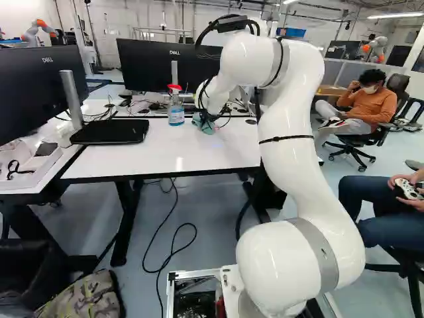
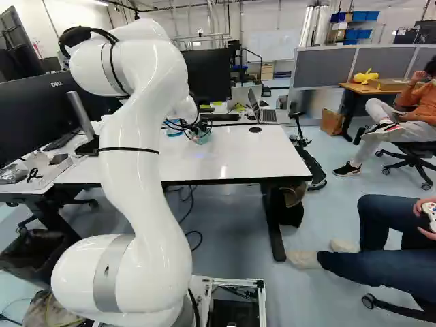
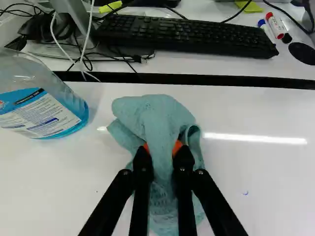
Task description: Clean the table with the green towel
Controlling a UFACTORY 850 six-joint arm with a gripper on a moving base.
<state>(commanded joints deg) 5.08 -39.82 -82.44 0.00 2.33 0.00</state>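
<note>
At the far part of the white table [image 1: 132, 159], the gripper [image 1: 204, 120] is low over the surface in the left base view, with the green towel [image 1: 207, 127] at its fingers. In the wrist view the gripper [image 3: 161, 150] is shut on the towel [image 3: 156, 115], whose bunched cloth is pinched between the two orange pads and spreads on the tabletop ahead of and under the fingers. A small blue mark [image 3: 245, 192] shows on the tabletop beside the gripper.
A spray bottle [image 1: 175, 111] with blue liquid stands close beside the towel. Beyond a dark gap lie a keyboard [image 3: 187, 35] and markers [image 3: 275, 25]. Monitors [image 1: 162, 66] stand behind, and a black tray-like base [image 1: 111, 131] is on the table. Another robot [image 1: 40, 31] is far back. A seated person is nearby.
</note>
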